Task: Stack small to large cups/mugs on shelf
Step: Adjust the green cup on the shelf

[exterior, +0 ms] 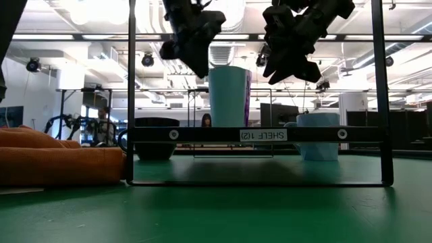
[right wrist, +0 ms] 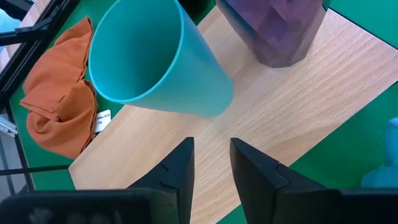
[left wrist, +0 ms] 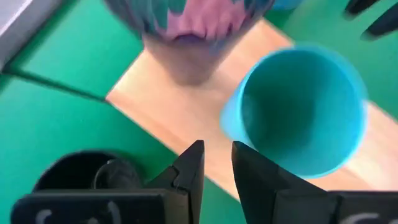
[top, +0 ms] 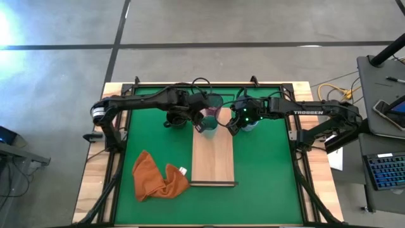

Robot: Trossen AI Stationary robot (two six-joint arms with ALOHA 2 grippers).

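Observation:
The translucent teal cup stands upright on the far end of the light-wood shelf. The dark purple cup stands just behind it on the same board. The black handled mug sits on the green mat left of the shelf, and the light blue handled mug sits on the mat to its right. My left gripper hovers above the shelf's left edge beside the teal cup, its fingers a narrow gap apart and empty. My right gripper hovers above the shelf on the right, also narrowly open and empty.
An orange cloth lies crumpled on the green mat near the shelf's front left. The shelf's black wire frame stands at its near end. Bare board lies in front of the two cups.

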